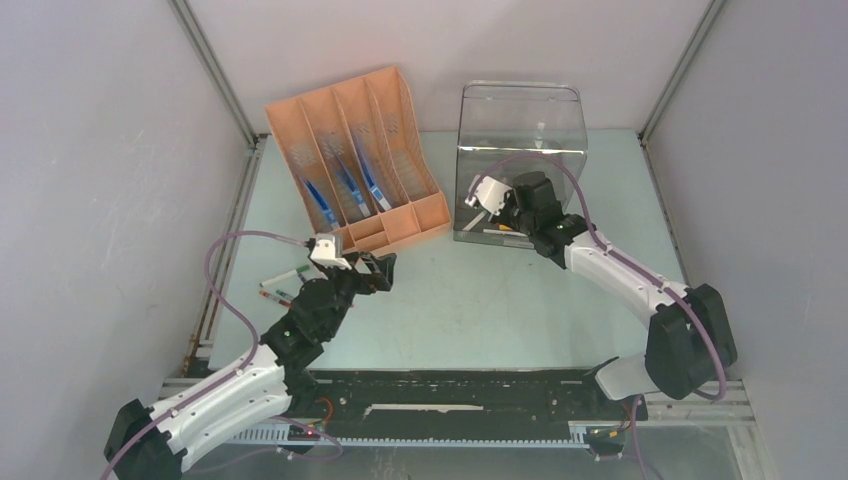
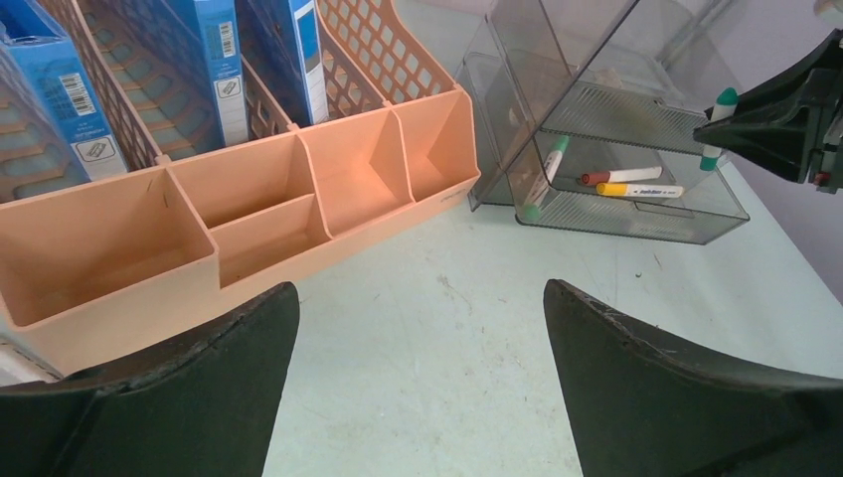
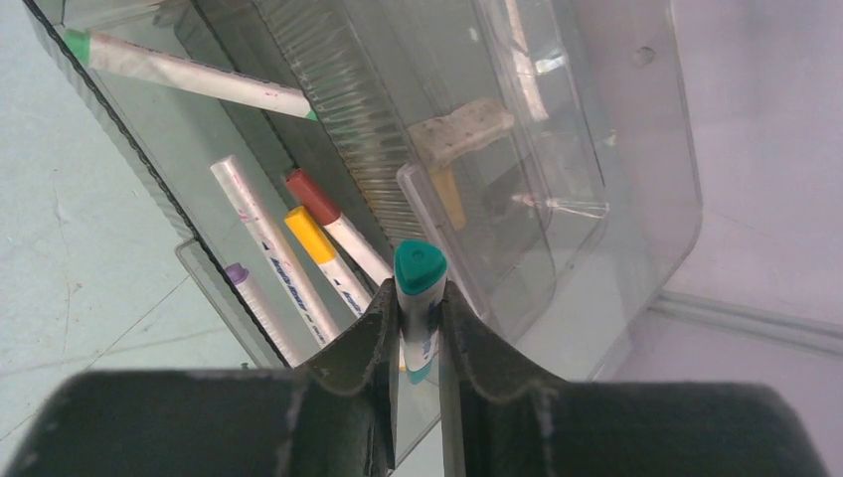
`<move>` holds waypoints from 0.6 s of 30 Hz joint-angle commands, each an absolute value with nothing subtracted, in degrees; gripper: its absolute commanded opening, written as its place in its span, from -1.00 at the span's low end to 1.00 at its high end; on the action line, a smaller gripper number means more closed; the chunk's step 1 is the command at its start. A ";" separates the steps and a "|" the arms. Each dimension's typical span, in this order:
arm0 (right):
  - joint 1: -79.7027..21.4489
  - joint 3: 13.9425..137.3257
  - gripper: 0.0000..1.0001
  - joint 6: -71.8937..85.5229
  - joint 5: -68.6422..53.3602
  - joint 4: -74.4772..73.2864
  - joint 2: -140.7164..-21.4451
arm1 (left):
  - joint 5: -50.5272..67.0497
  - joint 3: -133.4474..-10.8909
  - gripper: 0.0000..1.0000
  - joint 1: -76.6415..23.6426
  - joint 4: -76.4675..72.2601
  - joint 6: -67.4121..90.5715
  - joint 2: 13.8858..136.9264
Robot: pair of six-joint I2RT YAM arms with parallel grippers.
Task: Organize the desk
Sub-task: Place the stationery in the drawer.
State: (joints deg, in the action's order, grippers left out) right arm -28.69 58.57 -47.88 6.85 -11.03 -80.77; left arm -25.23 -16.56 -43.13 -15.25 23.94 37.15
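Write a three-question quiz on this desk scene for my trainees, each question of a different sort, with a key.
1. Multiple choice: what does the right gripper hold?
A) a stapler
B) a green-capped marker
C) nothing
2. True or false: the left gripper is shut on a marker.
3. Fill in the blank: the red-capped marker lies in the tray of the ____ plastic organizer.

Key: 1 B; 2 false; 3 clear.
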 commanded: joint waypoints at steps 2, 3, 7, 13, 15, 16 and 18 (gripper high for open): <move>-29.97 60.73 -1.00 -47.62 8.58 -9.90 -82.24 | -26.26 -15.18 1.00 -42.03 -15.64 24.97 35.82; -30.05 60.79 -0.95 -47.15 8.19 -10.41 -82.65 | -26.17 -15.04 1.00 -41.83 -15.63 25.15 35.77; -30.49 60.73 -0.22 -45.20 8.00 -12.52 -83.04 | -25.21 -14.90 1.00 -40.63 -14.98 26.12 35.38; -31.83 64.89 0.34 -37.62 2.81 -23.87 -79.08 | -21.87 -14.98 0.99 -36.91 -12.98 29.06 34.49; -31.55 67.36 0.35 -34.26 -1.63 -28.14 -77.34 | -20.62 -15.06 0.99 -35.09 -11.91 30.65 34.16; -31.22 68.01 0.35 -32.73 -5.07 -29.99 -76.07 | -19.96 -15.14 0.98 -33.90 -11.34 31.22 34.04; -29.99 68.45 0.35 -30.36 -13.18 -32.79 -73.46 | -18.64 -15.23 0.96 -31.22 -10.03 33.30 33.48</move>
State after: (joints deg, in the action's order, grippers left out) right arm -31.20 64.27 -38.22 0.67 -25.12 -80.62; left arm -21.69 -14.76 -34.98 -12.01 29.10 34.68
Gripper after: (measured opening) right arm 0.674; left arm 0.991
